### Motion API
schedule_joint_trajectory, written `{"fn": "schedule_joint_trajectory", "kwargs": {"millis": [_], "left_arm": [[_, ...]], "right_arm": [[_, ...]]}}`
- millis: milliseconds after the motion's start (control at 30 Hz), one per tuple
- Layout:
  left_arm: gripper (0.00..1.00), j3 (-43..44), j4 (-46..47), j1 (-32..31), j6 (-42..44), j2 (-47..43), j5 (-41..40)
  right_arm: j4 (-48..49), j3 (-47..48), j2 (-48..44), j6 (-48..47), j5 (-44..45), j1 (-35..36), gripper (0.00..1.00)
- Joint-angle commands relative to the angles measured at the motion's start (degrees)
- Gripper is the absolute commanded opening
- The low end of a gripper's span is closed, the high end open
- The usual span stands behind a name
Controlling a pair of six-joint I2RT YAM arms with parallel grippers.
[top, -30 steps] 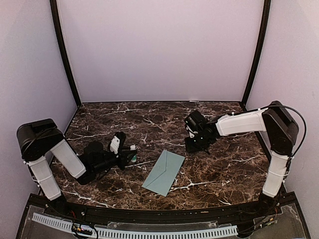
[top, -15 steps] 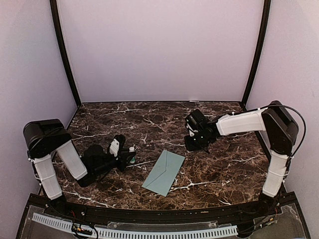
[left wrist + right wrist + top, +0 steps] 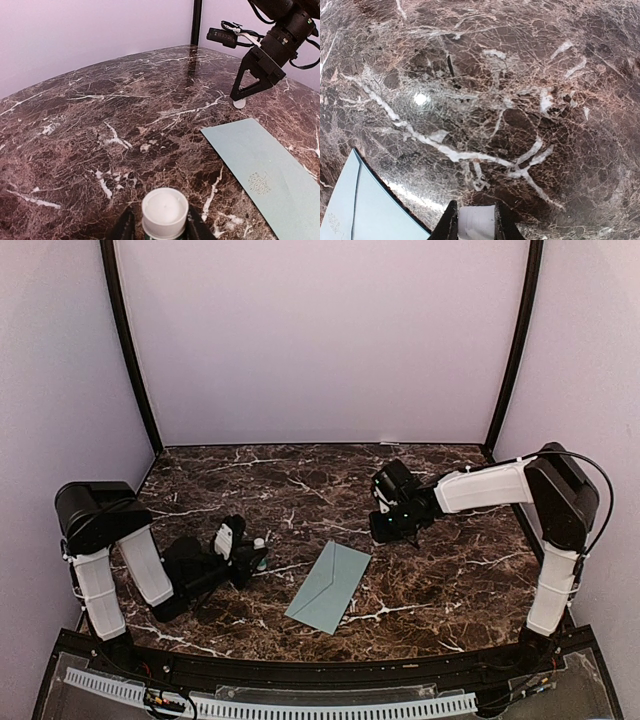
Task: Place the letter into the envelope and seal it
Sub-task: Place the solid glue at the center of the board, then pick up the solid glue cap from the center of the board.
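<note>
The left arm (image 3: pixel 140 562) has drawn back toward the near-left corner over the past second. Its black elbow housing (image 3: pixel 90 512) has swung inward, and the left gripper (image 3: pixel 254 552) has slid a little nearer and further left. The right arm (image 3: pixel 480 487) and the envelope (image 3: pixel 328 587) lie as they did.

The bench (image 3: pixel 450 580) is dark brown, marble-patterned and veined with white, glossy enough to throw back a spot of lamp glare. Pale lilac walls (image 3: pixel 320 340) box it in, with black poles (image 3: pixel 130 350) rising at the far corners. A white slotted strip (image 3: pixel 270 707) runs along the near edge.

The pale teal envelope lies flat near the middle of the bench, slanted from near-left to far-right, with a small tree-like motif (image 3: pixel 259 182) pressed into its face. It sits between the two grippers and touches neither.

The left gripper, low over the bench, is opening around a white-topped tube (image 3: pixel 165 212). The right gripper (image 3: pixel 380 532) is tipped downward just beyond the envelope's far end. It pinches a small white piece (image 3: pixel 476 222) down at the bench surface.
</note>
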Motion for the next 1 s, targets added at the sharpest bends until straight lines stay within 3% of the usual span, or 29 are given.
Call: {"fn": "schedule_joint_trajectory", "kwargs": {"millis": [0, 367, 533, 667, 833, 967], "left_arm": [[0.36, -1.3, 3.1, -0.3, 0.1, -0.5, -1.1], [0.72, -3.3, 2.3, -0.3, -1.1, -4.3, -1.4], [0.80, -5.8, -3.7, -0.3, -3.5, -13.5, -0.7], [0.82, -5.6, -17.7, -0.3, -4.5, -27.3, -1.2], [0.82, 0.6, -44.8, -0.3, -4.5, -48.0, -4.9], [0.81, 7.8, -55.4, -0.5, -4.2, -54.8, 1.3]], "right_arm": [[0.9, -1.0, -0.5, 0.5, -0.9, -0.4, 0.18], [3.6, -3.4, -3.8, 1.1, -3.1, -0.7, 0.17], [6.9, -6.2, -8.4, 2.4, -8.3, -1.9, 0.16], [9.4, -8.2, -13.3, 3.2, -12.9, -3.1, 0.16], [12.5, -9.7, -19.7, 5.2, -20.9, -3.4, 0.16], [20.1, -11.2, -25.2, 10.0, -31.1, -3.3, 0.17]]}}
